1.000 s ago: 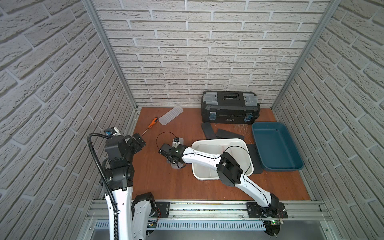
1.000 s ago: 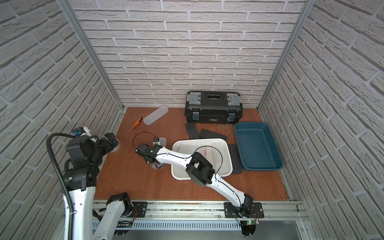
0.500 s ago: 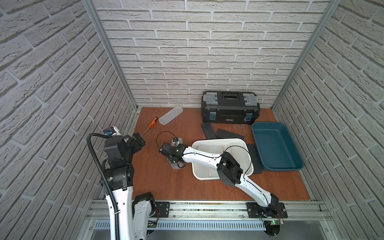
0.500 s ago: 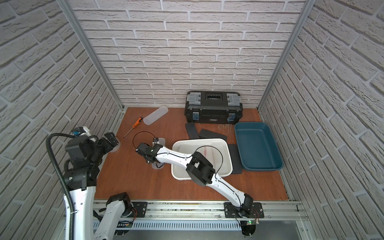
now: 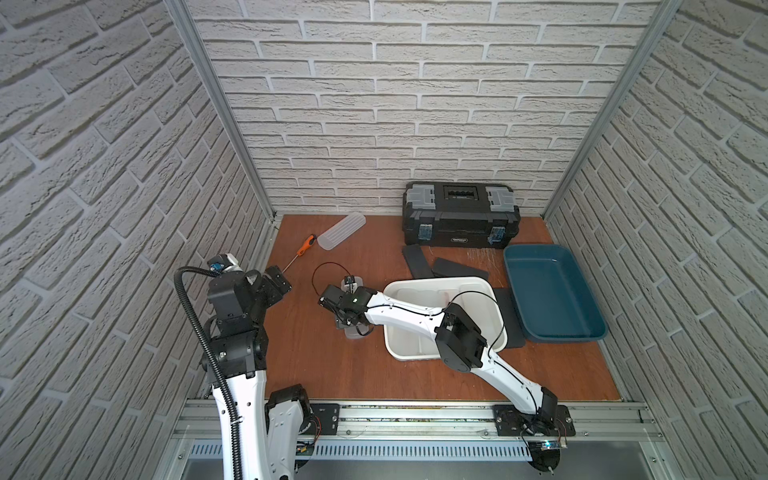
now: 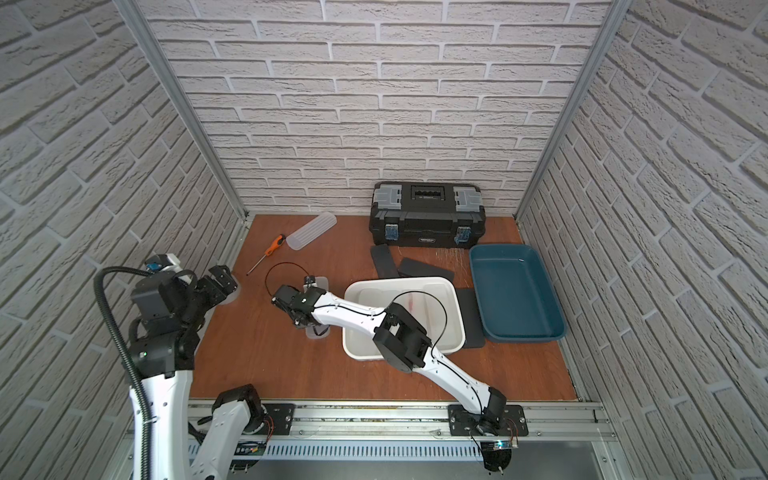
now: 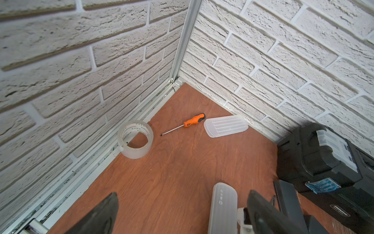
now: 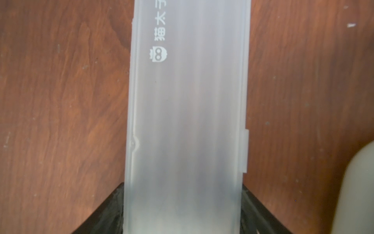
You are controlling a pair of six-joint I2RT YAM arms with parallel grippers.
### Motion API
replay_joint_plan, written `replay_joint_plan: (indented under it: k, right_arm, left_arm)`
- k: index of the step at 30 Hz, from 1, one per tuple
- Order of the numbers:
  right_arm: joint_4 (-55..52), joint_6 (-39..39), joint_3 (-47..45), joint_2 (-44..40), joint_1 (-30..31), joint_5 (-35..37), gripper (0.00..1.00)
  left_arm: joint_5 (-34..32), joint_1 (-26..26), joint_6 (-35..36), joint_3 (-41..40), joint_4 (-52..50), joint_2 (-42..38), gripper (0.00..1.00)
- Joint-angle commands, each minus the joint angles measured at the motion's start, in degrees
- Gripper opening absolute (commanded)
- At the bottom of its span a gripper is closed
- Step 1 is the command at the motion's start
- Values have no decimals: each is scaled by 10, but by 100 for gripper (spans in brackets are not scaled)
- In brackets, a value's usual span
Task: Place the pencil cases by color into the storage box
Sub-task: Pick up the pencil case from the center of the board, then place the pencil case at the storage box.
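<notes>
My right jaws are closed on a frosted pencil case (image 8: 186, 101), one finger (image 8: 109, 212) tight against each long edge. The case lies flat on the counter (image 5: 332, 374), just beside the white storage box (image 5: 407, 351), on the side away from the blue tray (image 5: 548, 291). A strip of bare counter shows between the case's edge and the box's rim. On the case's other side the counter is open, with lots of room. My left jaws are wide open and hold nothing; they hang well apart from the box, close to the side wall. Two black pencil cases (image 5: 415, 259) lie just behind the box's back rim, and a third sits between the box and the tray. Past them a black toolbox (image 5: 459, 216) stands at the back wall. A ribbed frosted case (image 5: 341, 230) and an orange screwdriver (image 5: 308, 242) lie far from the box, near the back corner.
</notes>
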Motion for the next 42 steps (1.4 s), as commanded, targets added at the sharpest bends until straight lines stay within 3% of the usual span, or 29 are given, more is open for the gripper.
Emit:
replay_joint_plan:
  k: [1, 14, 20, 26, 33, 42]
  right_arm:
    - [-4, -30, -2, -70, 10, 30, 67]
    - [16, -54, -22, -160, 15, 42, 66]
    - [46, -62, -122, -262, 10, 81, 66]
    - [43, -52, -262, -390, -12, 101, 66]
    - [30, -41, -445, -539, -46, 103, 66]
    - [1, -31, -602, -687, -66, 110, 66]
  left_arm:
    - [10, 10, -3, 8, 28, 1, 98]
    - [24, 17, -4, 16, 30, 12, 98]
    - [55, 17, -6, 18, 34, 39, 98]
    - [128, 4, -6, 27, 38, 73, 98]
    - [100, -91, -15, 27, 53, 84, 98]
    - [-38, -311, -12, 23, 66, 120, 98]
